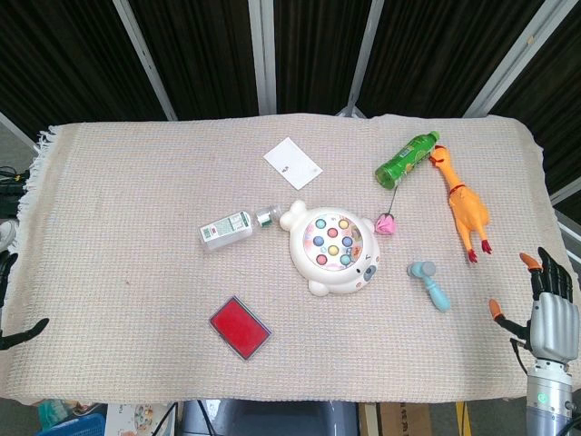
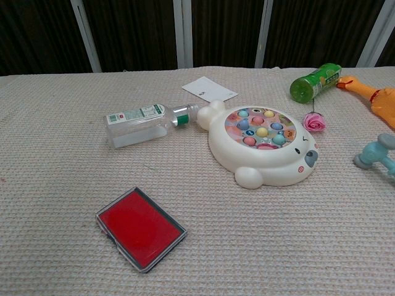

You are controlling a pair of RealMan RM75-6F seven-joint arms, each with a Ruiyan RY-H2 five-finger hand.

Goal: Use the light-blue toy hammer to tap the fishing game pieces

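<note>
The light-blue toy hammer (image 1: 429,282) lies flat on the cloth, right of the white seal-shaped fishing game (image 1: 332,248); the chest view shows only the hammer's head (image 2: 375,154) at the right edge. The game (image 2: 262,145) holds several coloured round pieces (image 1: 332,240) in its dish. My right hand (image 1: 547,309) hangs at the table's right front corner, fingers spread, holding nothing, well right of the hammer. Only the dark fingertips of my left hand (image 1: 9,309) show at the left edge, spread apart and empty.
A clear plastic bottle (image 1: 231,228) lies left of the game, a pink rose (image 1: 388,222) to its right. A green bottle (image 1: 406,159) and a yellow rubber chicken (image 1: 464,204) lie at the back right. There is a white card (image 1: 292,163) behind and a red case (image 1: 240,327) in front.
</note>
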